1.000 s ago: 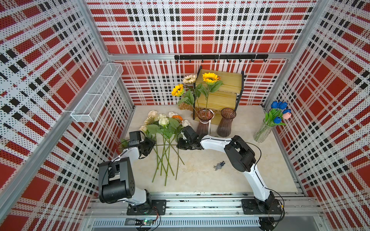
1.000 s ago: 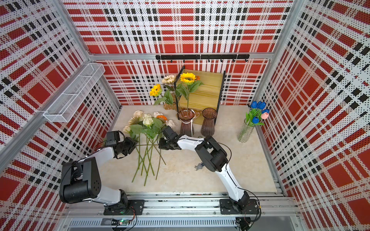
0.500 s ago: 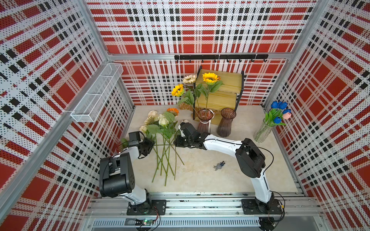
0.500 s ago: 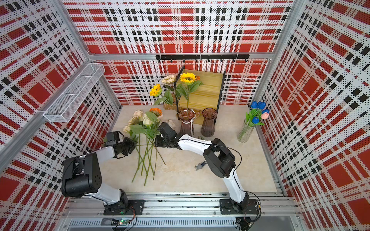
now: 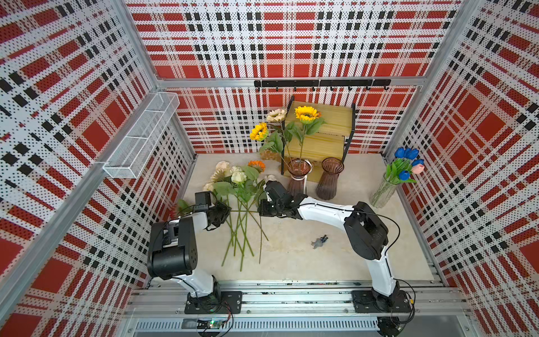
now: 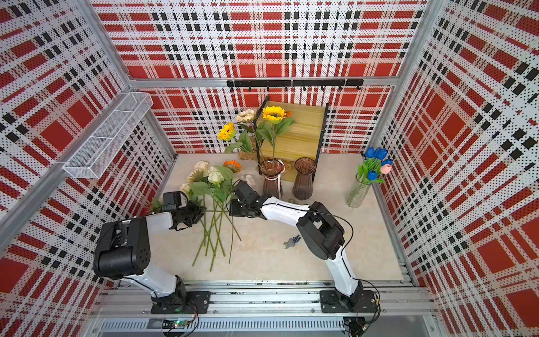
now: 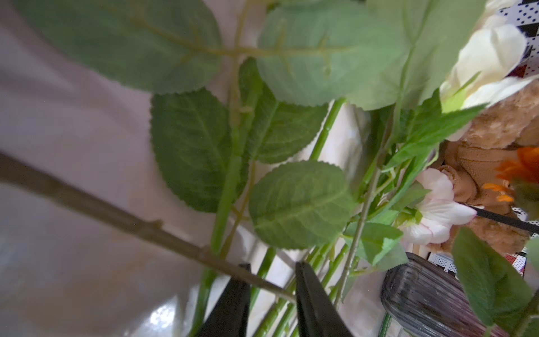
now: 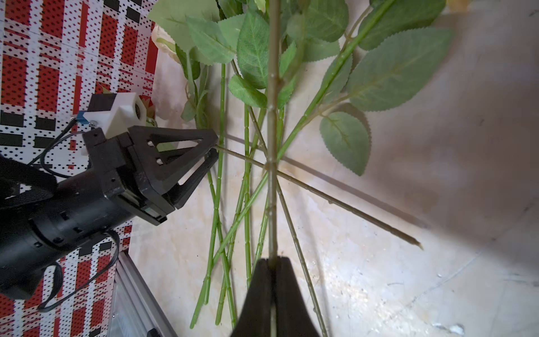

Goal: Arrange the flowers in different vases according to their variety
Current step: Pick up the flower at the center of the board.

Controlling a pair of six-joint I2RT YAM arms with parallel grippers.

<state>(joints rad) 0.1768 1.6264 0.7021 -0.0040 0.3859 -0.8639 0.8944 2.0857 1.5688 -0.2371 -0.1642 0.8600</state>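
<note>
My right gripper is shut on an olive stem that rises through the loose flowers toward the orange sunflower. In both top views it sits at the right of the bunch. My left gripper is at the bunch's left, fingers narrowly apart, and another olive stem crosses between them. The pinkish vase holds yellow and cream sunflowers. The brownish vase is empty. Blue and pink tulips fill the clear cylinder.
A wooden two-tier shelf stands behind the vases. On the left wall hangs a mesh basket, and a hook rail runs along the back. A small dark object lies right of the stem ends.
The right gripper has lifted its stem a little, and the orange sunflower rose with it while the arm's elbow swung right. The left gripper's fingers have drawn closer round a stem.
</note>
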